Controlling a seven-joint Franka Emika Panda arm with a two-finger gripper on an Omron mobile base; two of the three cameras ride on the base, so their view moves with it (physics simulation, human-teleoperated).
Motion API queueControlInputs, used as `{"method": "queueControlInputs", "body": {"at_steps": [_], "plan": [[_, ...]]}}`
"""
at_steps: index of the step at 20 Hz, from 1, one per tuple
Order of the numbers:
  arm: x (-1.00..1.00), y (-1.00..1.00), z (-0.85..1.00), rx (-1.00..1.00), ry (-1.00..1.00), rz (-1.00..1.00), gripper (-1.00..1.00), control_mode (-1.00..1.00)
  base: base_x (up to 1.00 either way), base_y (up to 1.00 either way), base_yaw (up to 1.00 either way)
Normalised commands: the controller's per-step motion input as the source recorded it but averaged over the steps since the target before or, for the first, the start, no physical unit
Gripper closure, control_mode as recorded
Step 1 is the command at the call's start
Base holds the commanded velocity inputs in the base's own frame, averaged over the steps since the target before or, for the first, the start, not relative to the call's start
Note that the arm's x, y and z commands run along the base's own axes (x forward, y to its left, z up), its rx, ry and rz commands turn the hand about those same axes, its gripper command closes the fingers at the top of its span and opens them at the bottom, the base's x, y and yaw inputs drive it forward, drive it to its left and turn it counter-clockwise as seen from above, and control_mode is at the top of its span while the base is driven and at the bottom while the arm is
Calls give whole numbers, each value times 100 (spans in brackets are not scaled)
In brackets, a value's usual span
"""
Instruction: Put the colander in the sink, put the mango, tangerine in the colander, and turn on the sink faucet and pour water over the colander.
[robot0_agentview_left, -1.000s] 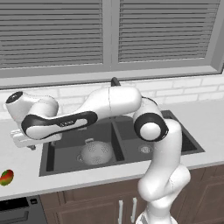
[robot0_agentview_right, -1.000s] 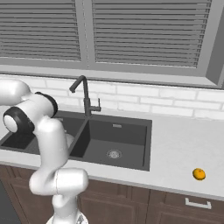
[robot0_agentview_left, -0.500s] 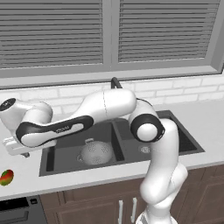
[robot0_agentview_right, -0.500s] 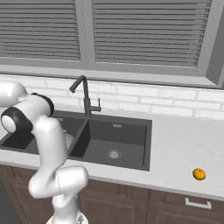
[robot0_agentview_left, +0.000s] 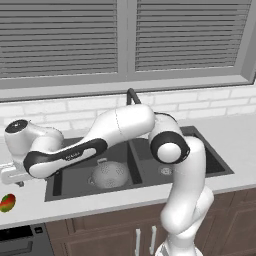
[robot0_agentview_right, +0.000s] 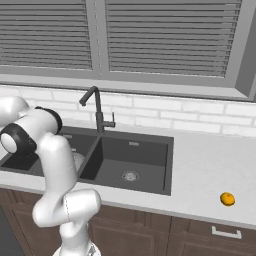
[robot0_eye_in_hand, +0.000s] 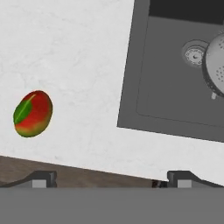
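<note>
Colander (robot0_agentview_left: 109, 173) already sits in the left basin of the sink (robot0_agentview_left: 210, 162), bowl up, so you can take the first step as done. Mango (robot0_agentview_left: 7, 202) lies on the counter (robot0_agentview_right: 210, 165) left of the sink, near the front edge; in the hand view it shows left of centre, well apart from the basin. Your arm reaches far out left over that stretch of counter, gripper (robot0_eye_in_hand: 109, 177) above and beside the fruit, not touching, tips spread wide and carrying nothing — a pose that reads as lining up for the mango pick. Tangerine (robot0_agentview_right: 227, 199) waits on the counter well to the right of the sink, untouched. Faucet (robot0_agentview_right: 96, 107) stands behind the divider, no water running, which fits: rinse comes last
</note>
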Motion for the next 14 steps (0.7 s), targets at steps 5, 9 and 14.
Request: {"method": "queueControlInputs", "body": {"at_steps": [5,9,14], "plan": [[0,32,-25,12,1,10,-100,-100,0,0,0],[0,48,-11,3,6,2,-100,-100,0,0,0],[7,57,-1,1,11,0,-100,-100,0,0,0]]}}
